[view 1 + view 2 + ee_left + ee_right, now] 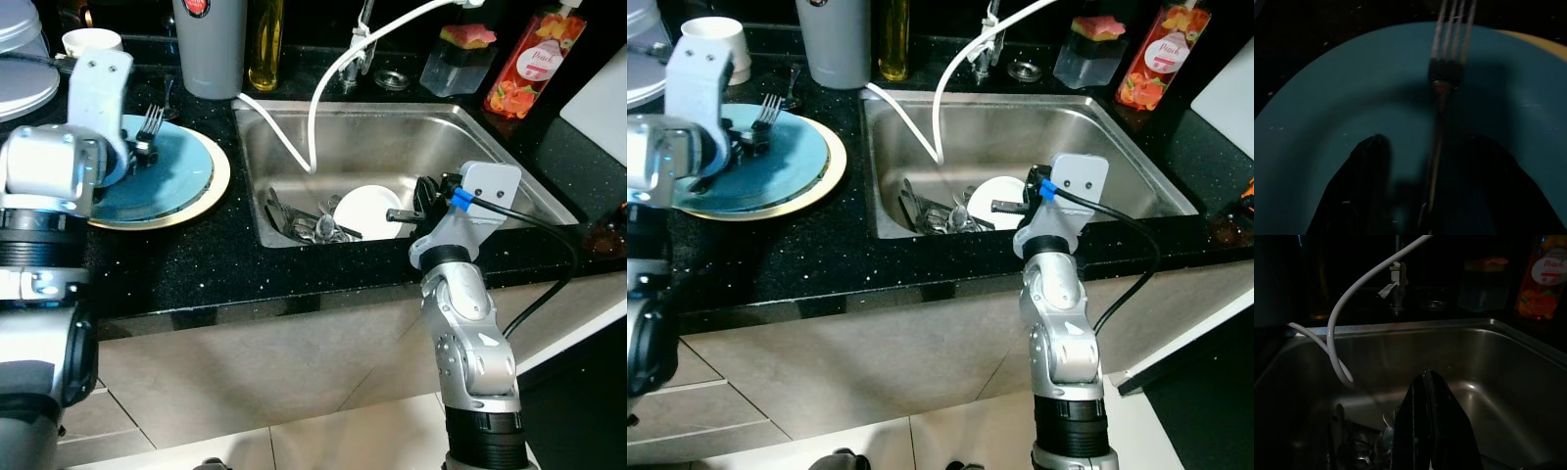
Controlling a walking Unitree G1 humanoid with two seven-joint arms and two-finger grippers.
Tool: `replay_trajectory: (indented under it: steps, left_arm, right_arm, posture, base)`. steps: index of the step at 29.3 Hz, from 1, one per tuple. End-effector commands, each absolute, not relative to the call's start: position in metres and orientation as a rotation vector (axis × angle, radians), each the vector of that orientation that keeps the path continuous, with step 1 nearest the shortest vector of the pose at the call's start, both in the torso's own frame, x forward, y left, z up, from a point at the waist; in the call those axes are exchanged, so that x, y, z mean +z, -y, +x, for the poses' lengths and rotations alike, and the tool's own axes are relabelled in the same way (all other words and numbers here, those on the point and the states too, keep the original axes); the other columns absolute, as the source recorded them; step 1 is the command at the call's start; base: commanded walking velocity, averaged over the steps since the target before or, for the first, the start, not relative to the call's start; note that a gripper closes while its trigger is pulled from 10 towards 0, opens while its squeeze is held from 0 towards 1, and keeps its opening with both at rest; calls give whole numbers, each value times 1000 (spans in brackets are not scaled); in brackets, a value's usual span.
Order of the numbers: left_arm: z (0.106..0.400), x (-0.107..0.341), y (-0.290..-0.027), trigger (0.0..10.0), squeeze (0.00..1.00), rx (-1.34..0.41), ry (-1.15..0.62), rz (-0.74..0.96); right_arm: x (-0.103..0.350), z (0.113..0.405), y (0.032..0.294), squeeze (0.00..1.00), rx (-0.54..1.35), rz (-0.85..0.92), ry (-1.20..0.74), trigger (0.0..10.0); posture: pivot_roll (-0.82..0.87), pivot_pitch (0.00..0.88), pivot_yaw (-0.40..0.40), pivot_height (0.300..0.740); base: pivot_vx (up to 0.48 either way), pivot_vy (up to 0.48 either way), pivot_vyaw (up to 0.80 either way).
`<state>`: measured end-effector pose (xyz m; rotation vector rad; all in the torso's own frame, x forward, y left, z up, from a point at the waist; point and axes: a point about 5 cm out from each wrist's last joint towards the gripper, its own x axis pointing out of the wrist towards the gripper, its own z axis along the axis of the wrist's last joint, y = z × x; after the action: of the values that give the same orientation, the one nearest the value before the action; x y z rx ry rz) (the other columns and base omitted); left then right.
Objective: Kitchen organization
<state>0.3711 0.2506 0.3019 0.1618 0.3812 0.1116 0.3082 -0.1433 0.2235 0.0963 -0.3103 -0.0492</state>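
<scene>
A silver fork [152, 121] rests tines-up on a teal plate [181, 176], which is stacked on a yellow-rimmed plate [219, 184] on the black counter left of the sink. My left gripper [143, 149] hovers low over the teal plate. In the left wrist view its fingers [1371, 161] stand apart, open, with the fork handle [1437, 127] between them. My right gripper [392, 213] is held level above the steel sink [392, 137], shut and holding nothing, just beside a white dish [364, 210]. Several pieces of cutlery [312, 227] lie in a pile at the sink's bottom left.
A white hose [315, 108] loops from the tap [361, 49] into the sink. Behind stand a grey canister [211, 49], an oil bottle [265, 44], a peach soap bottle [534, 59] and a clear box [460, 59]. A white mug [91, 41] and stacked plates [20, 78] sit far left.
</scene>
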Motion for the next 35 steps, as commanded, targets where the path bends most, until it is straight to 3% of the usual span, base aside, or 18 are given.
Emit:
replay_trajectory:
  steps: [1, 2, 3, 17, 22, 23, 24, 25, 28, 30, 31, 34, 35]
  left_arm:
    - [370, 302, -258, 10000, 0, 128, -394, 151]
    - [370, 301, -260, 9020, 0, 132, -400, 148]
    - [370, 297, -261, 0, 0, 118, -417, 110]
    - [375, 300, -256, 0, 0, 102, -388, 99]
    - [379, 330, -249, 0, 0, 134, -170, 208]
    - [379, 340, -245, 2706, 0, 129, -103, 227]
    - [378, 350, -240, 8588, 0, 120, -42, 226]
    - [378, 360, -234, 10000, 0, 106, 16, 226]
    - [377, 370, -225, 10000, 0, 66, 75, 218]
    - [378, 380, -197, 10000, 0, -76, 132, 189]
    - [378, 380, -197, 10000, 0, -76, 132, 189]
    - [385, 366, -150, 10000, 0, -322, 78, 176]
    - [385, 366, -150, 10000, 0, -322, 78, 176]
  right_arm:
    - [220, 308, 145, 0, -54, 91, 304, 10000]
    - [220, 308, 146, 0, -54, 91, 305, 10000]
    - [221, 308, 146, 0, -55, 90, 305, 10000]
    - [221, 309, 147, 0, -59, 89, 307, 10000]
    - [221, 308, 149, 0, -65, 88, 305, 10000]
    - [221, 308, 149, 0, -66, 88, 305, 10000]
    - [221, 308, 150, 0, -67, 87, 306, 10000]
    - [221, 309, 150, 0, -67, 87, 307, 10000]
    - [222, 309, 151, 0, -68, 86, 309, 10000]
    - [224, 309, 151, 0, -67, 86, 313, 10000]
    - [224, 309, 151, 0, -67, 86, 313, 10000]
    - [228, 310, 151, 0, -66, 87, 328, 10000]
    - [228, 310, 151, 0, -66, 87, 328, 10000]
  posture:
    - [278, 76, -89, 740]
    - [278, 77, -90, 740]
    - [278, 78, -90, 740]
    - [268, 83, -88, 740]
    - [263, 84, -88, 740]
    - [260, 84, -89, 740]
    - [259, 84, -89, 740]
    - [256, 83, -91, 740]
    - [255, 83, -94, 740]
    - [256, 84, -96, 740]
    - [256, 84, -96, 740]
    - [250, 84, -94, 740]
    - [250, 84, -94, 740]
  base:
    - [0, 0, 0]
    - [0, 0, 0]
    - [0, 0, 0]
    - [0, 0, 0]
    - [0, 0, 0]
    - [0, 0, 0]
    - [0, 0, 0]
    - [0, 0, 0]
    - [0, 0, 0]
    - [0, 0, 0]
    - [0, 0, 0]
    - [0, 0, 0]
    - [0, 0, 0]
